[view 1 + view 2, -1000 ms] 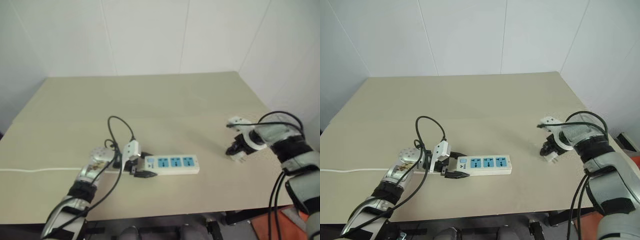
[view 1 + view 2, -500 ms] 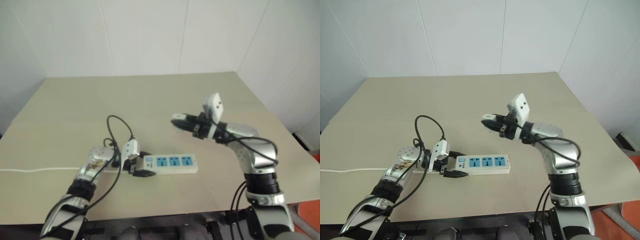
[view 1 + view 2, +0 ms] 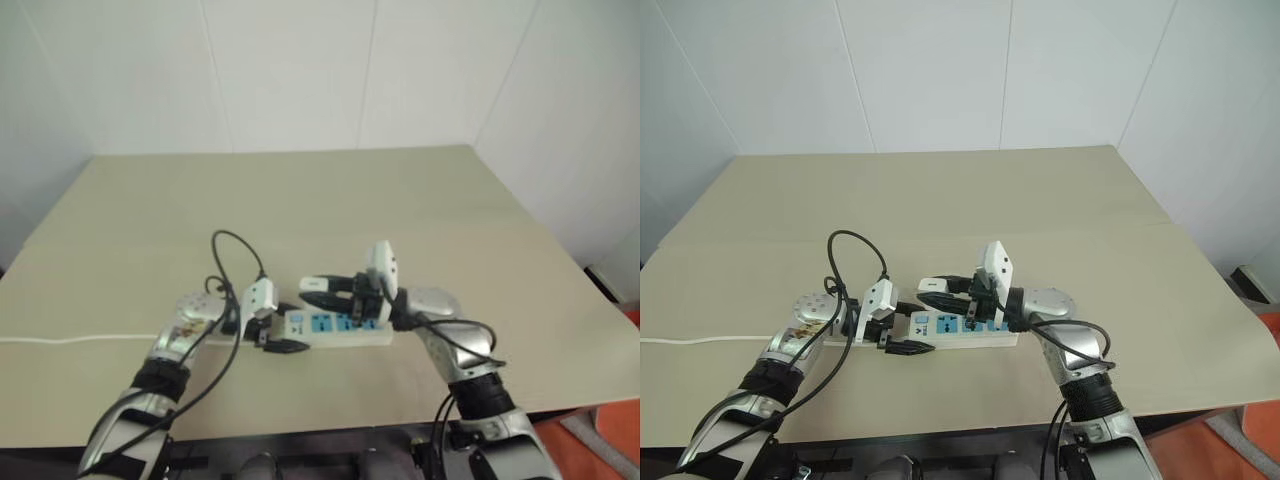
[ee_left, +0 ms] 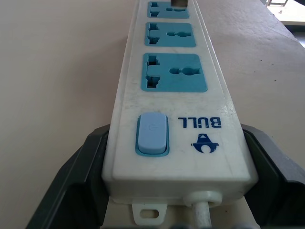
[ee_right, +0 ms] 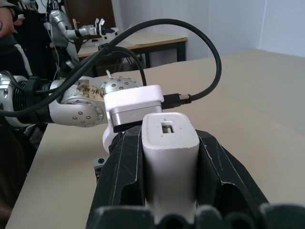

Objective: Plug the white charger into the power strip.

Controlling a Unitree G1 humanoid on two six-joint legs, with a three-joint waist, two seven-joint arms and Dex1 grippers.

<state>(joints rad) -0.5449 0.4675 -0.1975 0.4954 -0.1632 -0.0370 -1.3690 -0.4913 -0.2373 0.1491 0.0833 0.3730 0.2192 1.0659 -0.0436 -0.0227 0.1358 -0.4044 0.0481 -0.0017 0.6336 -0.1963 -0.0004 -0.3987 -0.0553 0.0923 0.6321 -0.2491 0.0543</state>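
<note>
Right hand (image 5: 169, 191) clamps white charger (image 5: 170, 152) above power strip (image 4: 174, 95); left hand (image 4: 176, 191) grips strip's switch end.

Item count: one power strip (image 4: 171, 102) at frame centre, carrying three blue socket faces and one blue switch (image 4: 152, 134). One white charger (image 5: 170, 157), lower centre. One table (image 3: 940, 190). Two grippers: left gripper (image 3: 902, 328), right gripper (image 3: 938, 289).
</note>
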